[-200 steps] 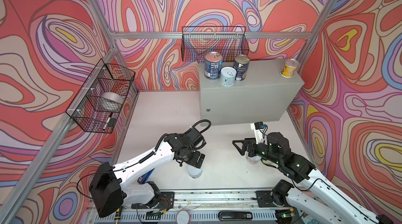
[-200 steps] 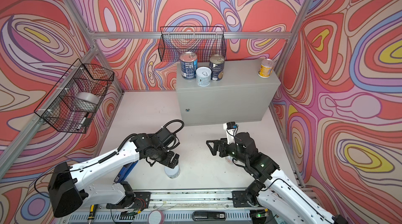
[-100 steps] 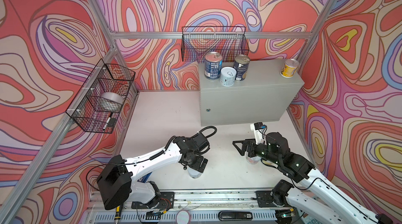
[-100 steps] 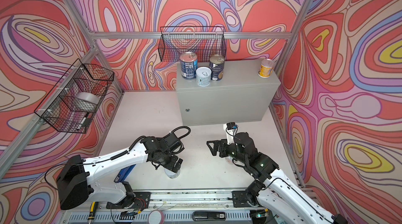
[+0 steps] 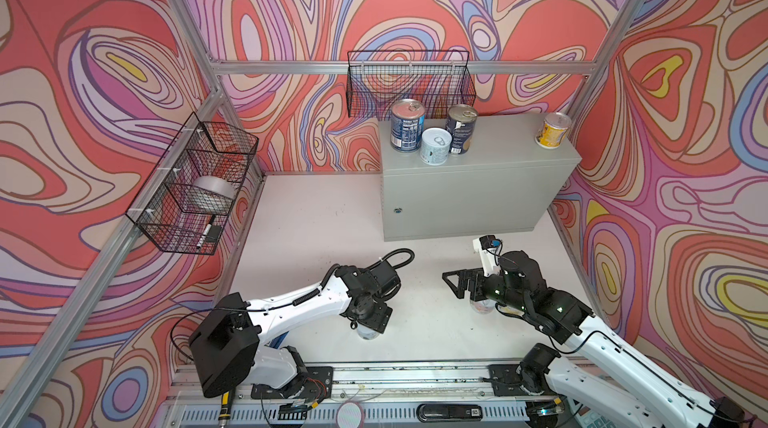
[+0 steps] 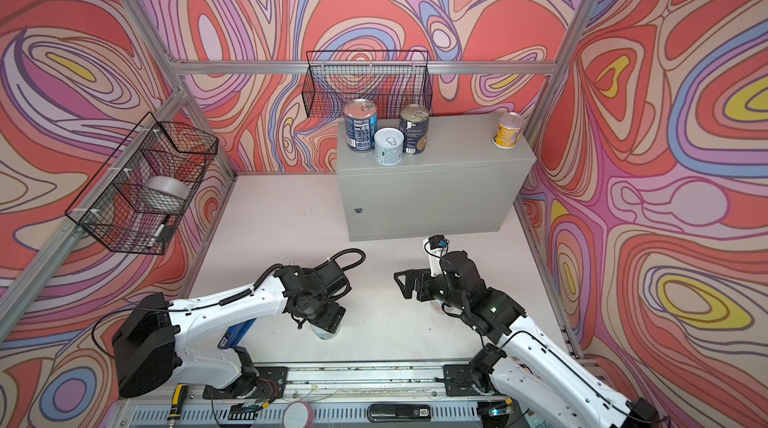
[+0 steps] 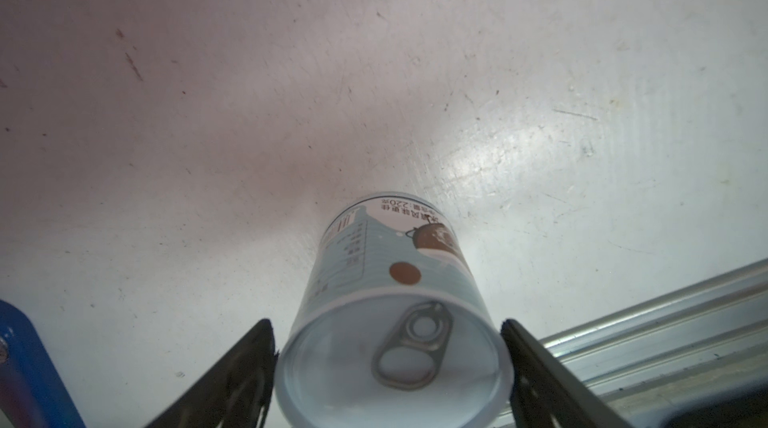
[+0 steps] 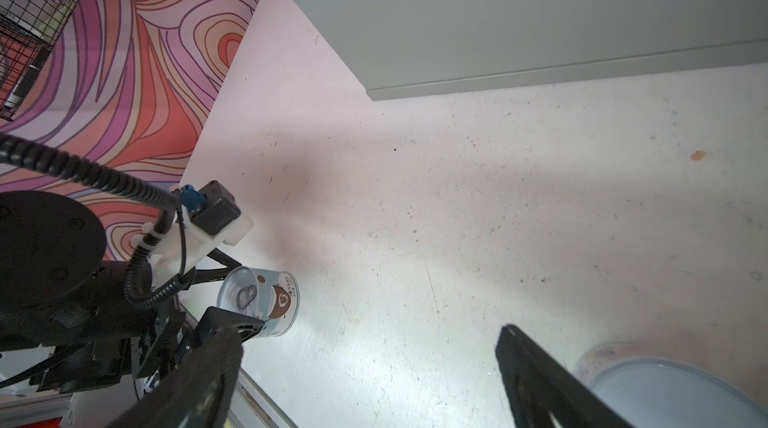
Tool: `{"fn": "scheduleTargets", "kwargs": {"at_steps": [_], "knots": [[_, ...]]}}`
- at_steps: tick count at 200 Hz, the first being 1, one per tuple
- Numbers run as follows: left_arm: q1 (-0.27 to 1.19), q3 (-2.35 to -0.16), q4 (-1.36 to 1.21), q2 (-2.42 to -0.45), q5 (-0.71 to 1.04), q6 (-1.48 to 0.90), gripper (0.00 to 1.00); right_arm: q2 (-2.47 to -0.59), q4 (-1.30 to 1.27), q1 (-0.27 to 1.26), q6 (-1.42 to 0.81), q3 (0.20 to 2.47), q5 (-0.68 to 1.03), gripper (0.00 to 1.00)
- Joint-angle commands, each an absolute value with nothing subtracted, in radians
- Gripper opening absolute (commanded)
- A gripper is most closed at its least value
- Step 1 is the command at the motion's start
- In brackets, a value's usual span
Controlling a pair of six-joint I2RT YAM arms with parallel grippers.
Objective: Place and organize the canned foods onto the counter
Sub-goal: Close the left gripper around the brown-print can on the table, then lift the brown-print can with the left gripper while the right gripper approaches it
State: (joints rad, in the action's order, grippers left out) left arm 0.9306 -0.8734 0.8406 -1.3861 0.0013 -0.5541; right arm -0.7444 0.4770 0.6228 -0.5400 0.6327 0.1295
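Observation:
A white-teal can (image 7: 390,280) with a pull-tab lid stands upright on the floor near the front rail. My left gripper (image 7: 385,322) reaches down over it, and its fingers are closing on either side of the can; it also shows in a top view (image 5: 370,322). Open and empty, my right gripper (image 8: 372,334) hovers over the floor, shown in a top view too (image 5: 453,284). A pale-lidded can (image 8: 665,392) sits just outside one of its fingers. On the grey counter (image 5: 507,143) stand two dark blue cans (image 5: 407,130) (image 5: 461,128), a pale blue can (image 5: 435,150) and a yellow can (image 5: 552,130).
A wire basket (image 5: 411,85) hangs on the back wall above the counter. Another basket (image 5: 195,189) on the left wall holds a silver tape roll (image 5: 214,193). A metal rail (image 5: 374,376) runs along the front edge. A blue part (image 7: 25,363) lies beside the left gripper.
My left gripper has come down around the white-teal can and its jaws have begun to narrow around the can. The right arm has stayed still.

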Motion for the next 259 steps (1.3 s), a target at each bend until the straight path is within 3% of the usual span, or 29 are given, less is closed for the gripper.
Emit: {"fn": "scheduleTargets", "kwargs": {"at_steps": [1,66,97,126,175,259], "knots": [[0.935,-0.858,0.833,-1.407,-0.029,-0.574,0.85,-0.744,0.488,0.621,-0.526,0.635,0.119,0.98],[0.935,-0.807,0.804,-1.36,-0.039,-0.606,0.84,-0.732,0.508,0.621,-0.53,0.635,0.116,0.98],[0.935,-0.809,0.804,-1.322,-0.055,-0.594,0.72,-0.735,0.508,0.622,-0.532,0.637,0.115,0.99],[0.935,-0.821,0.798,-1.318,-0.056,-0.574,0.54,-0.735,0.49,0.621,-0.526,0.629,0.129,0.98],[0.934,-0.871,0.804,-1.313,-0.056,-0.553,0.48,-0.744,0.449,0.621,-0.484,0.627,0.147,0.98],[0.909,-1.119,0.835,-1.414,0.115,-0.508,0.46,-0.791,0.297,0.621,-0.377,0.651,0.21,0.97]]}}
